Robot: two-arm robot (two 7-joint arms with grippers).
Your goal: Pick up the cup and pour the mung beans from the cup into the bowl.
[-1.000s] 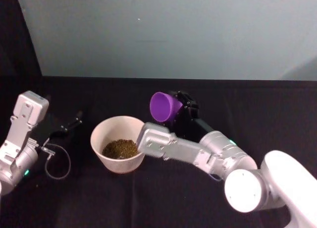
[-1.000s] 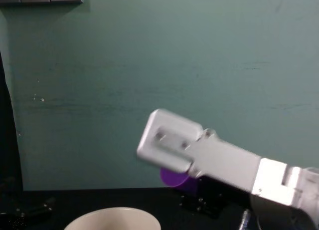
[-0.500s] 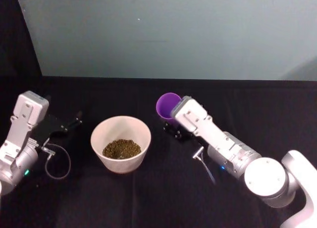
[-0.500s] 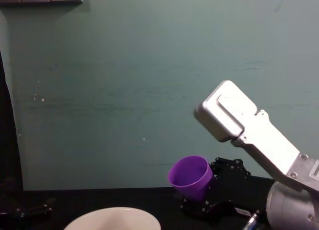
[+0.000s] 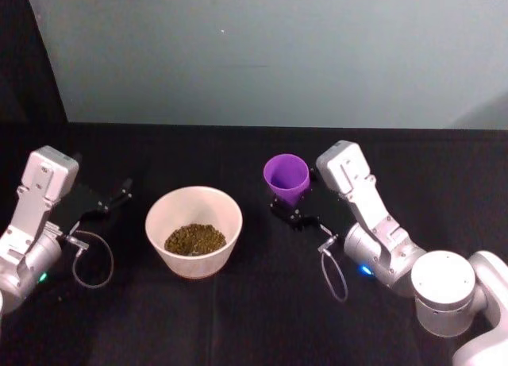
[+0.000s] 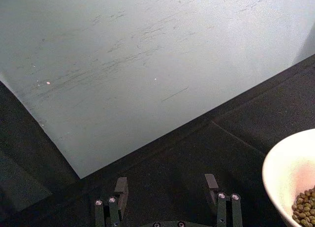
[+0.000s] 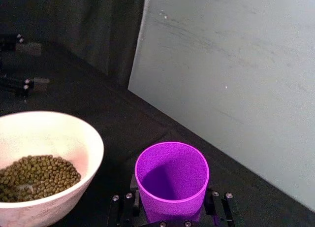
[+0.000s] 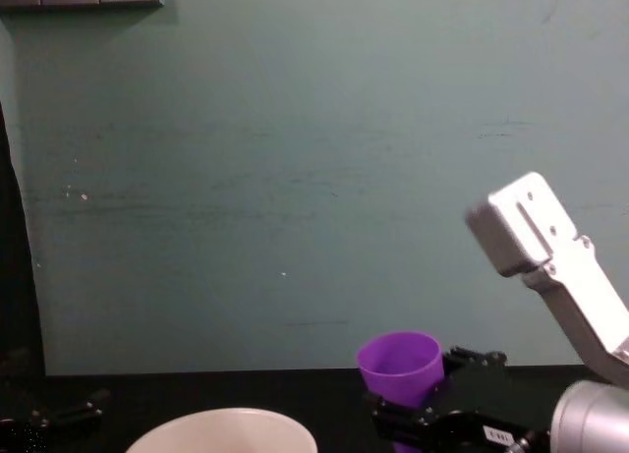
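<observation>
The right gripper (image 5: 295,209) clamps the purple cup (image 5: 286,176) upright, to the right of the bowl (image 5: 194,231) and apart from it. The smooth, tapered cup looks empty inside. The pale, wide bowl holds mung beans (image 5: 193,239). The left gripper (image 5: 121,195) rests far left, fingers (image 6: 120,186) spread open, holding nothing.

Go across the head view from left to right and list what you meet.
left gripper → bowl holding the mung beans → cup in the right gripper → right arm
</observation>
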